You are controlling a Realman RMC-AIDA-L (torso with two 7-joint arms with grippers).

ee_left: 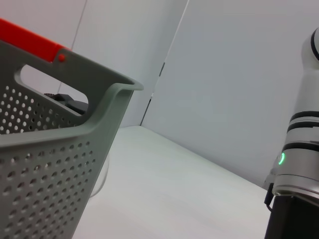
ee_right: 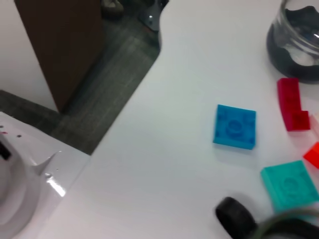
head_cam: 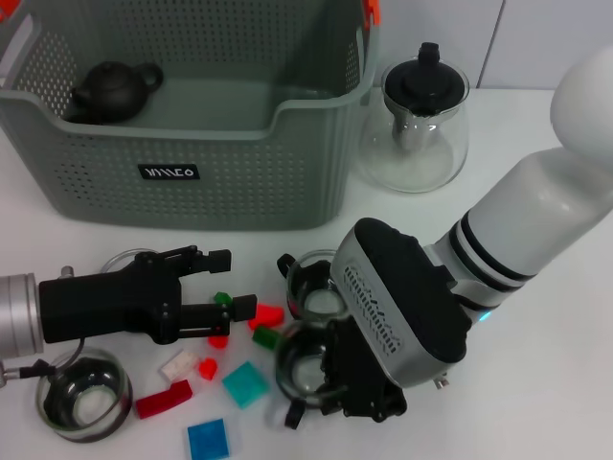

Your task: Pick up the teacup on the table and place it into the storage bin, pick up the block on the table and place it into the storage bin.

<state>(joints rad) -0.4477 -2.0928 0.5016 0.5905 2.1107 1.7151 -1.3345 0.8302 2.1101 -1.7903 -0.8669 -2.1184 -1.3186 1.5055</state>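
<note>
Head view shows, nearest along the bottom edge, a blue square block (head_cam: 208, 440) and a clear glass teacup (head_cam: 82, 398) at lower left, round, thick-walled and smooth. Just above lie a teal block (head_cam: 246, 384), a long red block (head_cam: 163, 399), a white block (head_cam: 179, 364) and a small red block (head_cam: 207, 368), all hard moulded plastic with studded tops. They look light and stiff, easy to pinch across two flat sides; the glass cups look slippery and breakable, best taken by the rim or across the wall with modest force.

The right gripper (head_cam: 311, 388) sits low at bottom centre over a second glass cup (head_cam: 308, 369), with another cup (head_cam: 319, 287) just behind it; its body hides the jaws, so whether they are spread or closed cannot be told. The left gripper (head_cam: 230, 302) reaches in from the left edge at mid-height, jaws spread, hovering just above a green block (head_cam: 223, 299) and a red block (head_cam: 268, 314), holding nothing.

Farther back, in the upper left, stands the storage bin (head_cam: 192, 168), stiff grey-green perforated plastic with a dipped front rim; a dark matte clay teapot (head_cam: 113, 91) already rests inside. A glass teapot (head_cam: 414, 129) with black lid stands beside it at upper right on the white worktop (head_cam: 536, 383).
</note>
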